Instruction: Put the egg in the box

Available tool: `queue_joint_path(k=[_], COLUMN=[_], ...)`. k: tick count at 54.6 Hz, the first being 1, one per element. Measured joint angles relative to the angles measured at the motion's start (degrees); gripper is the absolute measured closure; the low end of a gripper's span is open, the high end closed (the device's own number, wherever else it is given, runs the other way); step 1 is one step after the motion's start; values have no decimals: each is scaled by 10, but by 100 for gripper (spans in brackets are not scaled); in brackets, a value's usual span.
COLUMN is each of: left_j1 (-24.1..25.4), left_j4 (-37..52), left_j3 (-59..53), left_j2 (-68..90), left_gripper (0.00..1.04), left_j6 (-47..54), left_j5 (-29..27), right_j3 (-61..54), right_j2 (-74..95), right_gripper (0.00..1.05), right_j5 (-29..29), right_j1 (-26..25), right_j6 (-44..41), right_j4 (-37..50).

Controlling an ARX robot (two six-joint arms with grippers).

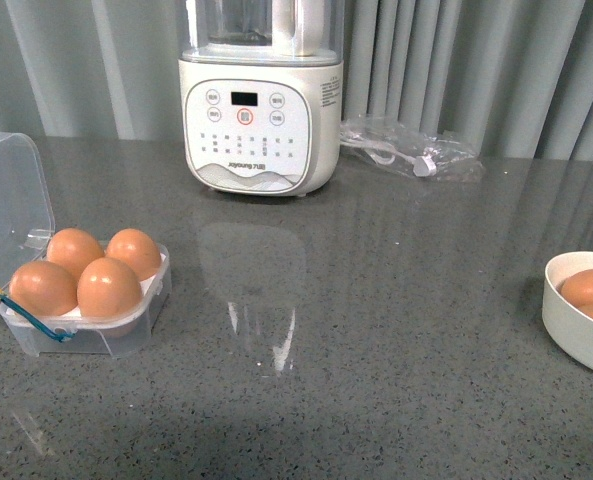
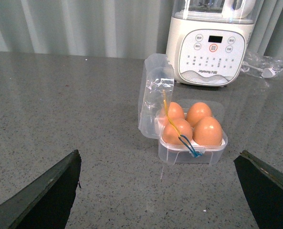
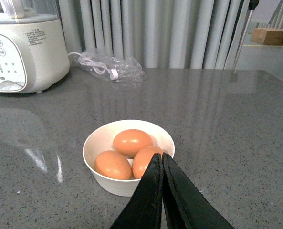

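- My left pincer hangs over the grey speckled stone table, angled down at it. Its two dark fingers are spread wide with nothing between them.
- My right pincer points down at the round white bowl, fingers pressed together and holding nothing, tips at the bowl's near rim.
- Four smooth orange-brown eggs fill every cell of the small clear plastic box, which sits toward the table's left side with its hinged lid standing open.
- Three more eggs lie in the bowl, toward the right side.
- One white blender and one crumpled clear bag sit along the far edge.
- Open grey surface stretches between box and bowl.
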Motion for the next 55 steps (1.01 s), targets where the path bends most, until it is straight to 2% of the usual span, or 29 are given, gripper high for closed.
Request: queue_joint_path(k=[37, 44, 55], left_j1=[0, 0, 0], left_j4=[0, 0, 0], left_j3=[0, 0, 0], left_j2=[0, 0, 0], left_gripper=[7, 7, 7], left_j6=[0, 0, 0], left_j5=[0, 0, 0], right_j3=[0, 0, 0], right_j2=[-116, -195, -213], right_gripper=[102, 102, 102], right_j5=[0, -2, -1], right_j1=[0, 0, 0], right_j6=[0, 0, 0], right_j4=[-116, -213, -217])
